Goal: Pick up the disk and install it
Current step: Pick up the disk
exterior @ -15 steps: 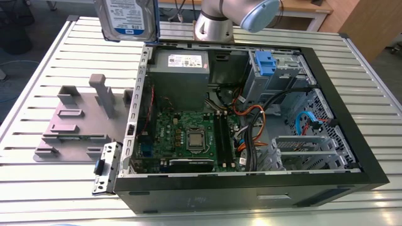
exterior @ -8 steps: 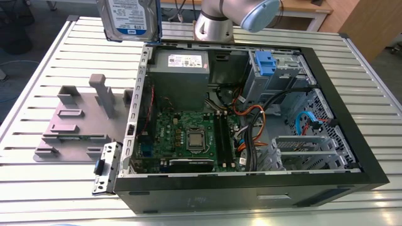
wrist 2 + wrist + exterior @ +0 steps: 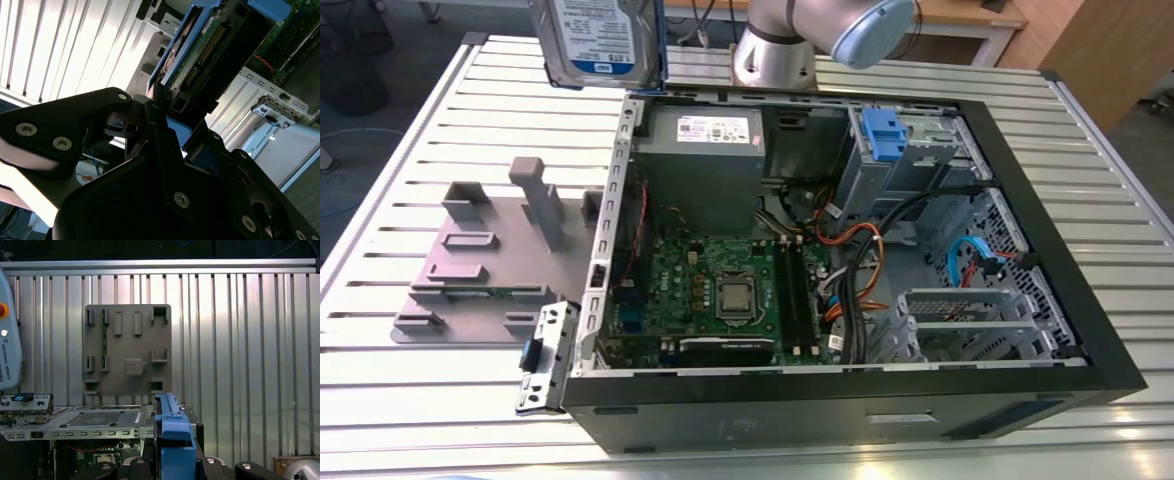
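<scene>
The disk [image 3: 604, 40], a silver-grey drive with a white-and-blue label and blue rails, hangs high over the table's far edge, just beyond the open computer case [image 3: 1037, 200]. In the second wrist view my gripper [image 3: 152, 112] is shut on the disk [image 3: 210, 45], its black fingers [image 3: 100, 107] clamping the blue-railed end, with the connector side facing the camera. In the first wrist view the disk's blue rail [image 3: 174, 435] rises edge-on from between the black gripper parts, above the case.
The case lies on its side with the motherboard [image 3: 720, 290], power supply [image 3: 700, 150] and loose cables exposed. A drive cage [image 3: 921, 150] with a small blue clip [image 3: 882, 135] sits at its far right. A grey fixture plate [image 3: 494, 260] with upright posts lies left of the case. My arm's base [image 3: 781, 50] stands behind.
</scene>
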Robot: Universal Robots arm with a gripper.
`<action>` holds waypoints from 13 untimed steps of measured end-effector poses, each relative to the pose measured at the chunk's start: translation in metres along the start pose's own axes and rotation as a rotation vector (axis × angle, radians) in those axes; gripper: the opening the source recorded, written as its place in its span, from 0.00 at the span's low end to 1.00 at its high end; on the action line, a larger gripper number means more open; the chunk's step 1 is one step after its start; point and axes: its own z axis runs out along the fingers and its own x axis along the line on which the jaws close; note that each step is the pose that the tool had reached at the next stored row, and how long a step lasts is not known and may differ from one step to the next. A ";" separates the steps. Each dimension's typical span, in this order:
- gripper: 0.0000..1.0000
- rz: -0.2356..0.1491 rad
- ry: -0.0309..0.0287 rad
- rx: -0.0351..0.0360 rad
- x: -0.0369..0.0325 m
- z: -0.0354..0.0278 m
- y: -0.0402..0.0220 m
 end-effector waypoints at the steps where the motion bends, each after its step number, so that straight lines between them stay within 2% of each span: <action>1: 0.36 0.000 0.0000 0.0000 0.0000 0.0000 -0.0003; 13: 0.36 0.000 0.0000 0.0001 -0.0001 0.0001 -0.0042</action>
